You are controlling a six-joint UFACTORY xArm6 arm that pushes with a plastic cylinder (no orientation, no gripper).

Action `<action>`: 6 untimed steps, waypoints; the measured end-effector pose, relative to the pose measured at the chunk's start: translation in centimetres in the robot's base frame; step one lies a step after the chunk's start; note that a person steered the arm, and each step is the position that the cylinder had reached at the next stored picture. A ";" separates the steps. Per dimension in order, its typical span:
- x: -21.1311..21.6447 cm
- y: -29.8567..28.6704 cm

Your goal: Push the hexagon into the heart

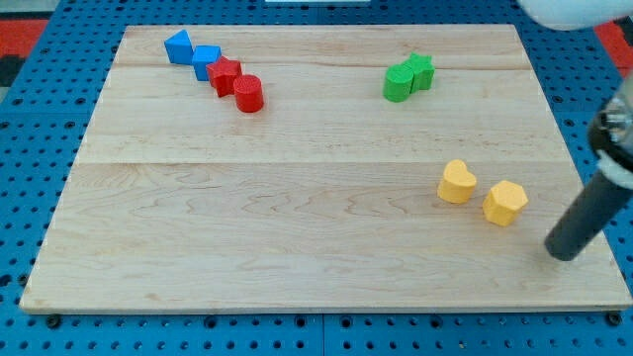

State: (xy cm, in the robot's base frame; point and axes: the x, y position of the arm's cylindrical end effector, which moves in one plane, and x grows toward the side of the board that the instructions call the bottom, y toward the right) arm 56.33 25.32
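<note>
The yellow hexagon point(505, 203) sits near the tabletop's point(297, 218) right edge, just beside the yellow heart point(457, 182). My tip point(564, 253) rests just right of the hexagon; no jaws show.

The rod point(584, 218) is blurred, and its upper part runs out past the view's right edge at 3 o'clock. My tip point(564, 253) is smeared, so whether it touches the board point(297, 218) cannot be told. A white shape point(579, 12) at 1 o'clock is cut off by the top edge.
</note>
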 end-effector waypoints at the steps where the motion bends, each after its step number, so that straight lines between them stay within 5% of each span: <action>1: -0.2 0.1; 6: -4.8 -5.6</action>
